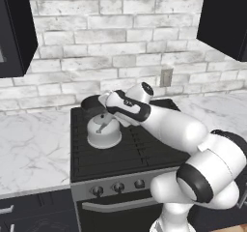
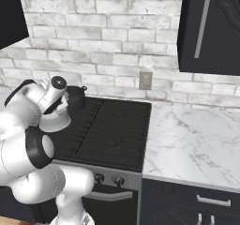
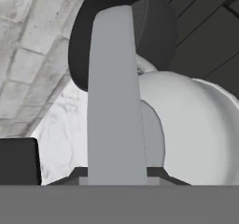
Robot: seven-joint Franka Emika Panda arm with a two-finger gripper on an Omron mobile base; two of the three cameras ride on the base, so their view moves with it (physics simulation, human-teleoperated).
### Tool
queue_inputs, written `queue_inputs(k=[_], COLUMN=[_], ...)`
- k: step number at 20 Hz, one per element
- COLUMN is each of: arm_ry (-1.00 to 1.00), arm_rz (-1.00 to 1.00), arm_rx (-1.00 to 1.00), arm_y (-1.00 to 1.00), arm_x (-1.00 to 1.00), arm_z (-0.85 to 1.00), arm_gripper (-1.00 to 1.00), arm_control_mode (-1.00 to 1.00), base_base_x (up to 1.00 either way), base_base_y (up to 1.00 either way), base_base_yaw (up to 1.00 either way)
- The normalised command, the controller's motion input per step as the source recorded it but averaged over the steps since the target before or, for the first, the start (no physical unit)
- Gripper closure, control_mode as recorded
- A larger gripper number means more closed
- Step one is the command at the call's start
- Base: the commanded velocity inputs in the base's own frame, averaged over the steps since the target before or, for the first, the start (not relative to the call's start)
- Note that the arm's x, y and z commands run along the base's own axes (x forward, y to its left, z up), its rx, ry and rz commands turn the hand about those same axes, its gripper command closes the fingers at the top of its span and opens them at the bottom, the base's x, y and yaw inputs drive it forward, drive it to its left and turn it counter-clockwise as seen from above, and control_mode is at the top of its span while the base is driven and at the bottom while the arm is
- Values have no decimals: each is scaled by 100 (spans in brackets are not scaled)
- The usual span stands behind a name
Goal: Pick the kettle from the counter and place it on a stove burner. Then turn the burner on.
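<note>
The shiny silver-white kettle [image 1: 103, 133] is over the left part of the black cooktop, on or just above the grate of a stove burner [image 1: 99, 151]; I cannot tell if it touches. My gripper [image 1: 103, 122] comes down from the right and is shut on the kettle's grey slanted handle [image 3: 116, 101]. In the hand view the handle runs up the middle, with the kettle's dome [image 3: 200, 125] to its right. From the right base view my arm partly hides the kettle [image 2: 60, 122]. The white marble counter [image 1: 29, 149] lies left of the stove.
A dark grey pot [image 1: 90, 103] stands right behind the kettle at the cooktop's back left, also the pot [image 2: 75, 97] [image 3: 154, 27]. Round knobs [image 1: 118, 186] line the silver front panel. More marble counter [image 2: 197, 139] stretches right of the stove. Black cabinets hang overhead.
</note>
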Motion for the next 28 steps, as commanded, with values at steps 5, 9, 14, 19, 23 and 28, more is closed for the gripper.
queue_inputs(k=[5, 9, 14, 19, 23, 28], arm_ry=[0, 0, 0, 0, 4, 7], arm_rz=[0, 0, 0, 0, 0, 0], arm_rx=[6, 16, 16, 1, 0, 0], arm_y=[0, 0, -2, 0, 0, 0], arm_x=[7, 0, 0, 0, 0, 0], arm_z=[-33, -26, -17, 0, -22, -35], arm_gripper=[100, 100, 100, 100, 100, 100], arm_control_mode=[-100, -100, -100, -100, -100, -100], base_base_x=[0, 0, 0, 0, 0, 0], base_base_y=[0, 0, 0, 0, 0, 0], base_base_yaw=[0, 0, 0, 0, 0, 0])
